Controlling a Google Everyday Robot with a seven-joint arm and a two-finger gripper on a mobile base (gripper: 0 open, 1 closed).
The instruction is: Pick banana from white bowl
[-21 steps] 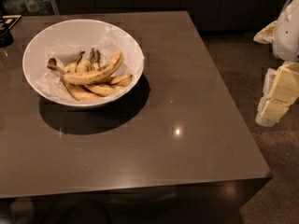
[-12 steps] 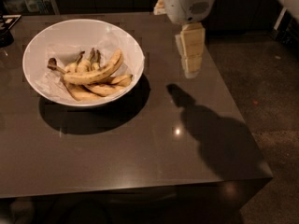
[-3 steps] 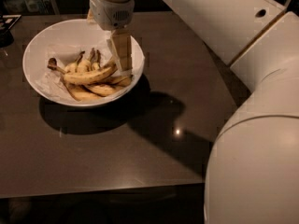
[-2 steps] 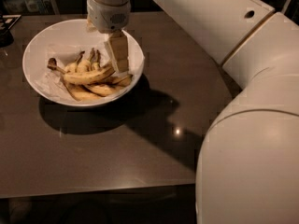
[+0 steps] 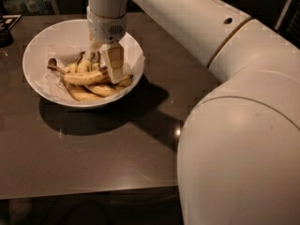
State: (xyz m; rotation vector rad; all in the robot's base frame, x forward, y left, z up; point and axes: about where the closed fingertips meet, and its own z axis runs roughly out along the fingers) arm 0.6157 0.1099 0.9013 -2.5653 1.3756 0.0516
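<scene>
The white bowl [image 5: 36, 48] with crinkled paper lining stands at the table's back left. Several yellow bananas lie in it. The long curved banana [image 5: 83, 78] lies across the pile, its dark stem end pointing left. My gripper [image 5: 110, 63] hangs straight down from the arm into the right half of the bowl. It is right at the long banana's right end and hides it. I cannot tell whether it touches the banana.
The bowl rests on a dark brown table [image 5: 93, 149]. My large white arm [image 5: 234, 125] fills the right side of the view and covers that part of the table. A dark object [image 5: 4, 32] sits at the far left edge.
The gripper came in from the right of the table, moved left over the bowl and has sunk a little lower among the bananas. The bananas have not visibly moved.
</scene>
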